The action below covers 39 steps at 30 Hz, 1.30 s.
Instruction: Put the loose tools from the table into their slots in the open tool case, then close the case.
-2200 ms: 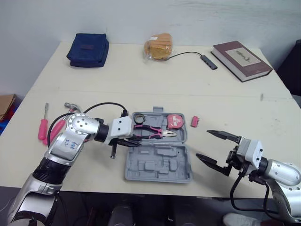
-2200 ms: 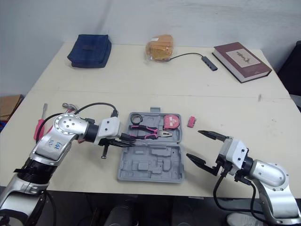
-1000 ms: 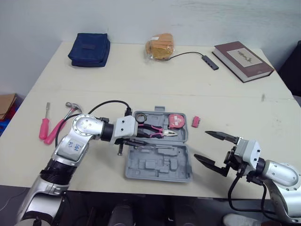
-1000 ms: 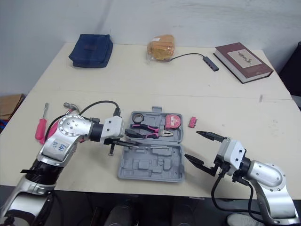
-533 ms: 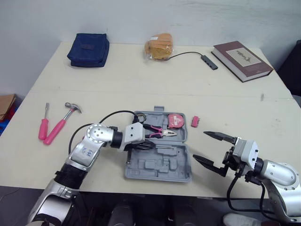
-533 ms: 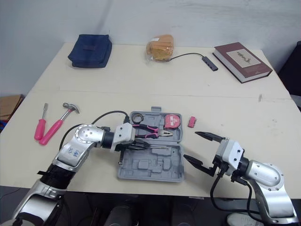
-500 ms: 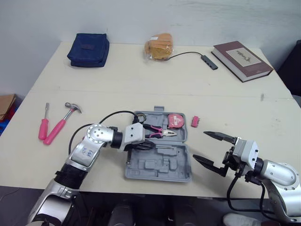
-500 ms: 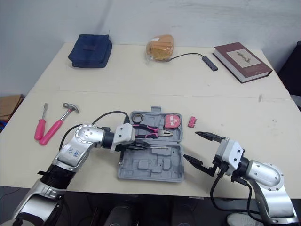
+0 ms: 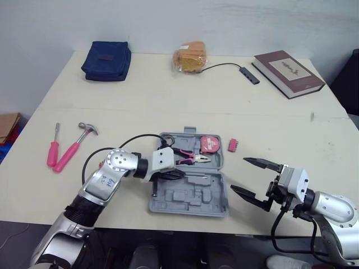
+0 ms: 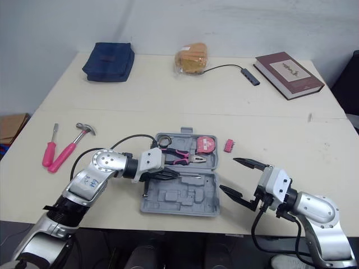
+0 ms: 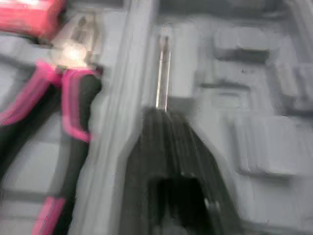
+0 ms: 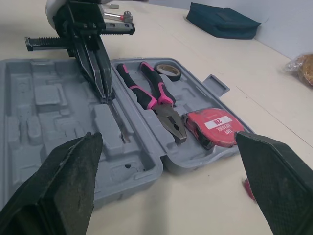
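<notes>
The grey tool case (image 9: 216, 210) lies open near the table's front edge. Its far half holds pink-handled pliers (image 9: 188, 158), a red tape measure (image 9: 210, 143) and a tape roll (image 12: 168, 70). My left gripper (image 9: 178, 175) is low over the near half by the hinge, shut on a thin metal shaft (image 11: 163, 73) that lies along the tray (image 12: 49, 127). To the case's right, my right gripper (image 9: 239, 175) hovers open, holding nothing. A pink hammer (image 9: 73, 148) and pink screwdriver (image 9: 54, 150) lie at the far left. A pink bit holder (image 9: 233, 145) sits right of the case.
Along the back of the table are a blue pouch (image 9: 105, 60), a bagged bun (image 9: 190, 56), a small hub on a cable (image 9: 247, 73) and a dark red book (image 9: 289, 72). Bare tabletop lies between them and the case.
My left gripper has moved right from the case's left edge over its near half, carrying the shaft. The hammer and screwdriver came into full view. The right gripper barely moved.
</notes>
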Motion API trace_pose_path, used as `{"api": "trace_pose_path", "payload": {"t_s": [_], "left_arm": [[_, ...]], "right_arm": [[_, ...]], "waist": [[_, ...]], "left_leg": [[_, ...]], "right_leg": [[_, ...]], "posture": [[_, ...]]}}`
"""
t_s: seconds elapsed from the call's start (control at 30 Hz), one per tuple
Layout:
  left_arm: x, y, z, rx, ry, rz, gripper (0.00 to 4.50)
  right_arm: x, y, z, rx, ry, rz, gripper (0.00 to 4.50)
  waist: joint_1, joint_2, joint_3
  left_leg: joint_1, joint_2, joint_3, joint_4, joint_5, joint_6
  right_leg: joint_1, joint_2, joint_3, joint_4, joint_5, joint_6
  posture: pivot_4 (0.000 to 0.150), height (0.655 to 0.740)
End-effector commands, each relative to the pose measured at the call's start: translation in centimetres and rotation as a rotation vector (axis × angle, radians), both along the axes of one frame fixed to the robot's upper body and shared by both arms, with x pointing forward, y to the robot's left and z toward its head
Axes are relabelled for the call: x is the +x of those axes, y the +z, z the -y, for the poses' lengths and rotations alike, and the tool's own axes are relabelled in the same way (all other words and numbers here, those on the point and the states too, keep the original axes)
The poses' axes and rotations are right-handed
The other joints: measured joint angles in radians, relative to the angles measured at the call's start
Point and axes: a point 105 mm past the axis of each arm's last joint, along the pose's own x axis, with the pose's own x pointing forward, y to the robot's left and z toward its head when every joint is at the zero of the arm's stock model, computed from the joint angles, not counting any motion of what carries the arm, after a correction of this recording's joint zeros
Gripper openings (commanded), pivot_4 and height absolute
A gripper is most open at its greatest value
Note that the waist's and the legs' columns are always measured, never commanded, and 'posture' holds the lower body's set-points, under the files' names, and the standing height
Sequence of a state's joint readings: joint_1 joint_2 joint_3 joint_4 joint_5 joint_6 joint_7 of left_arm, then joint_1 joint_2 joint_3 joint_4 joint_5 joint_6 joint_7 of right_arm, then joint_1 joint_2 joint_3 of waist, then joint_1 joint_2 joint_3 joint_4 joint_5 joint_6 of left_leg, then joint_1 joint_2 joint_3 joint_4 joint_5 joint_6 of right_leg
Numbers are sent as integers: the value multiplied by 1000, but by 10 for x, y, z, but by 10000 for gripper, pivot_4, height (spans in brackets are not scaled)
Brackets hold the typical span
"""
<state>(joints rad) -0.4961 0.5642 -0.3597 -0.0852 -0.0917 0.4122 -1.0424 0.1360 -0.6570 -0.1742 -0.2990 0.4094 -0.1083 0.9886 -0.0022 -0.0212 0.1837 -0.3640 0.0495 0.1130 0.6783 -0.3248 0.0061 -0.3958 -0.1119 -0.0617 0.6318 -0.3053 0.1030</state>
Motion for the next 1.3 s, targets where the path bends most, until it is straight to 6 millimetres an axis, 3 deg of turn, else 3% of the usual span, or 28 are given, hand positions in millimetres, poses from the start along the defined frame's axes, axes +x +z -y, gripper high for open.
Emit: {"api": "trace_pose_path", "payload": {"t_s": [0.03,0.17,0.27,0.43,0.47,0.53,0.57,0.7,0.8,0.83,0.9,0.97,1.17,1.3], "left_arm": [[-8,-46,-22,167,85,-146,460],[-6,-31,-9,62,37,-85,460],[-6,1,1,-123,-42,-1,460],[-4,22,-5,-227,-69,70,460],[-6,32,-11,-267,-84,92,2798],[-4,57,-45,-360,-18,157,7379],[-4,64,-58,-375,10,180,11978],[-5,53,-117,-278,177,226,29256],[-4,51,-181,-290,474,278,42396],[-6,51,-201,-297,583,293,44401],[-16,49,-232,-276,722,330,44401],[-27,46,-254,-240,798,353,44401],[-74,42,-348,-173,1186,438,44401],[-106,37,-390,-168,1394,451,44401]], "right_arm": [[0,10,4,-6,-8,39,45000],[1,11,5,-6,-12,44,45000],[2,13,8,-11,-15,48,45000],[2,15,13,-24,-21,50,45000],[1,16,18,-36,-28,49,45000],[-3,22,40,-82,-63,48,45000],[-5,24,48,-99,-76,49,45000],[-10,23,73,-132,-136,56,45000],[-9,19,111,-160,-301,131,45000],[-11,16,125,-181,-356,156,45000],[-15,15,147,-186,-454,187,45000],[-17,15,158,-178,-505,200,45000],[-30,1,203,-227,-652,153,45000],[-43,-8,233,-227,-780,113,45000]], "waist": [[-1,1,-2],[0,3,-6],[1,5,-7],[2,5,-6],[2,5,-6],[-1,6,-5],[-2,7,-4],[-5,7,-4],[-2,7,-3],[-2,6,-2],[-3,4,-1],[-4,4,-1],[-6,4,-1],[-13,4,-1]], "left_leg": [[4,0,0,-2,-1,0],[10,0,1,-11,-1,-1],[9,0,1,-12,0,-1],[5,-1,1,-12,0,-1],[5,-1,1,-12,0,-1],[4,-1,1,-12,0,-1],[4,0,1,-12,0,-1],[6,2,2,-14,-1,-2],[6,0,2,-15,-1,-1],[6,0,2,-14,-1,-1],[6,0,2,-15,-1,-1],[5,1,2,-15,-3,-2],[6,5,2,-17,-7,-8],[6,6,4,-20,-8,-11]], "right_leg": [[4,0,0,-2,0,0],[7,-1,1,-5,0,-1],[6,-1,1,-5,0,-1],[2,-2,0,-5,0,-1],[2,-2,0,-5,0,-1],[2,-1,0,-6,0,-1],[2,-1,0,-6,0,-1],[2,-1,-1,-8,-1,-1],[2,-2,-1,-8,-1,-1],[2,-2,-1,-8,0,-1],[2,-4,-1,-9,0,-1],[2,-5,0,-11,0,-1],[1,-6,0,-12,-2,-3],[-1,-5,-1,-12,-3,-5]], "posture": [[1500,7400],[1500,7400],[1500,7400],[1500,7400],[1500,7400],[1500,7400],[1500,7400],[1500,7400],[1500,7400],[1500,7400],[1500,7400],[1500,7400],[1500,7400],[1500,7400]]}}
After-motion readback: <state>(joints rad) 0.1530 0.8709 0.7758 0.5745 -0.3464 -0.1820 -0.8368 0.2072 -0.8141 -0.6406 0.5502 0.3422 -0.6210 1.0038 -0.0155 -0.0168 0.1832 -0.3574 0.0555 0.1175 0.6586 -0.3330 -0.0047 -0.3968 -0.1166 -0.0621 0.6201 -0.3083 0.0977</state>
